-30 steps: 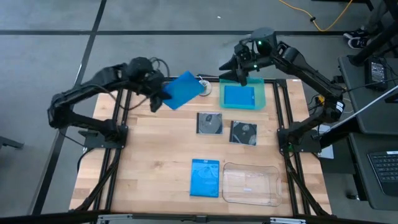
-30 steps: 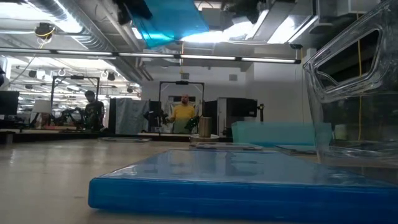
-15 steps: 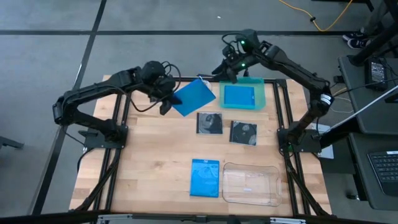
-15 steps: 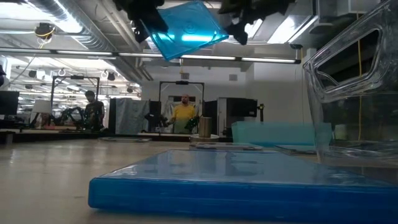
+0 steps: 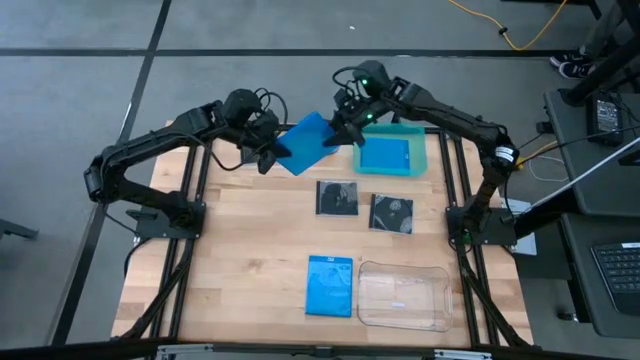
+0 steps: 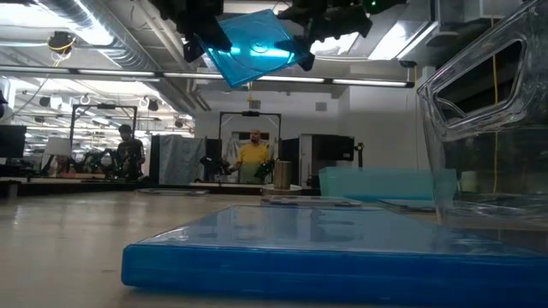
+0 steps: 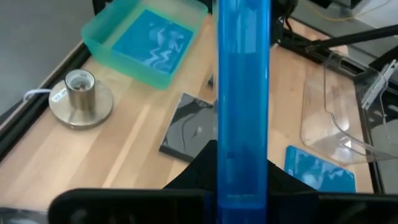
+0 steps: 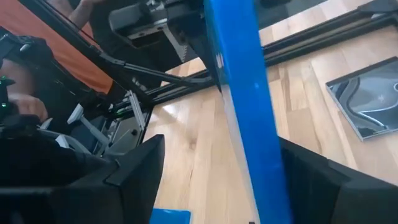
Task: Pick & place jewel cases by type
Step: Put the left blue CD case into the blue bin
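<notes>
Nearest you, one blue jewel case [image 5: 330,285] lies flat beside the clear tray [image 5: 404,296], with two dark cases [image 5: 337,198] mid-table. Beyond them, your left gripper [image 5: 268,152] is clamped on a blue case [image 5: 309,143] held aloft, while the right gripper [image 5: 343,128] straddles its far edge, fingers apart. If you release left before right closes, it likely drops short of the teal tray [image 5: 420,160].

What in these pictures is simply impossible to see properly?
- Right pincer, high view: whether it already pinches the raised blue case; the arm covers it.
- Third dark case, left wrist view: mostly cut off by the picture's edge.
- Clear tray, low view: cut off by the picture's edge.
- People in the background, low view: too small.
</notes>
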Controlling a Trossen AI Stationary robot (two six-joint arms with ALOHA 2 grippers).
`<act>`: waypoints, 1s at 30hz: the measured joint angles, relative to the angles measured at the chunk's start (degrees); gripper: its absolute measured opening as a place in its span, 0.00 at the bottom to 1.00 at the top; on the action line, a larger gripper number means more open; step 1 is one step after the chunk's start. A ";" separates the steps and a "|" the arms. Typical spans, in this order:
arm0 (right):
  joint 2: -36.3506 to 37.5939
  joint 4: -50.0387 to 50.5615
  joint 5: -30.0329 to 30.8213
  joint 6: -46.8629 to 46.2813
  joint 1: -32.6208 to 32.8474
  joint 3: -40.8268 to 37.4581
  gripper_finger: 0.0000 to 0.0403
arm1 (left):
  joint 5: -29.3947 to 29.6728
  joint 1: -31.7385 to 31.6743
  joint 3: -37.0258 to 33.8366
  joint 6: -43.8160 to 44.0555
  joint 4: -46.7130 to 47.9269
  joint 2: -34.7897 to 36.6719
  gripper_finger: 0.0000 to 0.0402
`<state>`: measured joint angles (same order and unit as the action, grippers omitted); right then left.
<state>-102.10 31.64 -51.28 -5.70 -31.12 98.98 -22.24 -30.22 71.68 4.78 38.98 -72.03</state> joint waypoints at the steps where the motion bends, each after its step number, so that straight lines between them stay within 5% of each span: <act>1: -0.49 -0.03 0.01 0.01 0.20 0.00 0.67 | -0.14 0.00 0.00 0.04 -0.60 0.00 0.06; 5: -1.78 -0.90 0.08 -0.12 0.59 -0.02 0.53 | -2.77 0.02 0.04 1.18 -1.56 0.00 0.06; 13: -1.45 -2.82 0.21 0.12 0.55 -0.02 0.05 | -3.25 0.04 0.13 1.75 0.17 0.05 0.09; 19: -1.40 -2.80 0.44 -1.27 0.52 -0.02 0.04 | -3.49 -0.32 0.13 1.73 0.38 0.09 0.09; 30: 0.20 0.39 0.58 -2.96 -1.71 0.04 0.04 | -9.50 -4.54 0.70 1.55 1.37 2.62 0.24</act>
<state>-101.90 32.03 -50.70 -8.66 -32.83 99.02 -31.74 -34.76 72.38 6.32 40.35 -69.41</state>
